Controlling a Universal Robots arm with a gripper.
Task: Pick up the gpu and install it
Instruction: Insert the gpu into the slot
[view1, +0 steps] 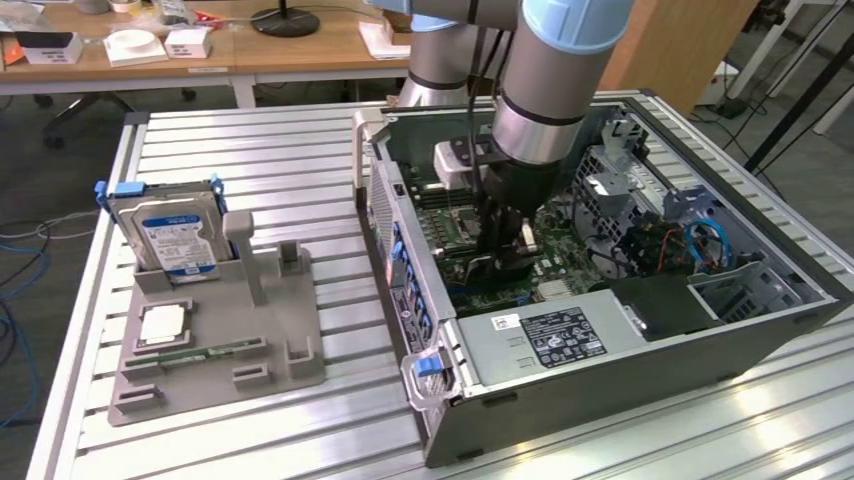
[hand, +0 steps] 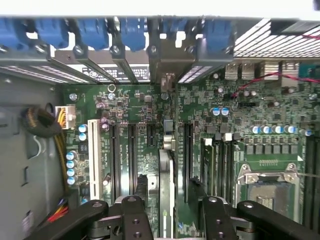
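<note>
Hovering my claw (hand: 170, 220) low inside the open computer case (view1: 561, 400), right over the main board (hand: 140, 145). Its fingers (hand: 132, 217) stand wide apart, gripping nothing. Between them stands the gpu (hand: 167, 175), seen edge-on, upright in a slot, its metal bracket (hand: 167, 65) up against the row of blue clips (hand: 135, 32) at the case's rear wall. To me it reads as let go and sitting in the slot (whether it is pressed fully home I cannot tell from these angles).

In the exterior view the arm (view1: 541, 90) drops straight down into the case, and the claw is among the boards near the empty processor socket (hand: 265, 187). Off to the exterior view's left, a grey holder (view1: 214, 340) on the slatted surface (view1: 267, 150) carries a hard drive (view1: 174, 235) standing upright and a memory stick (view1: 200, 352) lying flat.

Risks as I judge them:
- card only half seated, so it could tilt or lift if a finger brushes it
- fingers are close on both sides, so any sideways drift would push the card and strain the slot
- loose cables (hand: 42, 125) near the power plug could snag the claw
- bracket may not line up with its clip, leaving the card unsecured
</note>
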